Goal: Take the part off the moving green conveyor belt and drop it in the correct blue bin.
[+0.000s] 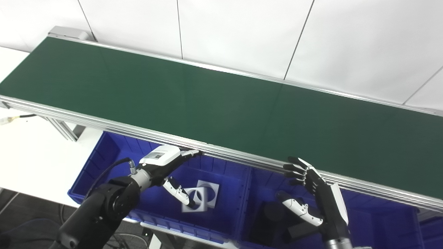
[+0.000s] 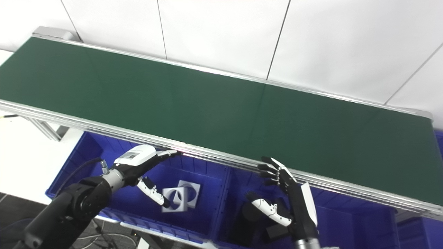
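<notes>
No readable writing or brand anywhere; left hand [image 1: 162,166] has a small grey label patch on its white back, too small to read.

Green conveyor belt [image 1: 207,100] runs from 10 o'clock down to 4 o'clock, bare surface, no part on it in either view. Silver rail [image 1: 242,157] along its near edge.

Left blue bin [image 1: 104,152] sits below the rail at 7 o'clock. Inside: white square parts [image 1: 204,195] with round cutouts, overlapping flat on the bin floor. Left hand hovers over this bin, fingers stretched toward the rail and close together, fingertips right at the rail edge, thumb pointing down toward the white parts. Holds nothing.

Middle blue bin [image 1: 258,180] at 6 o'clock holds dark parts [image 1: 273,211], one round-topped, one blocky; detail lost in shadow. Right hand [image 1: 311,193] is upright above it, palm facing left, fingers apart with tips near the rail, thumb out over the dark parts. Empty too.

Another blue bin [image 2: 420,231] shows at 4 o'clock, contents not visible.
</notes>
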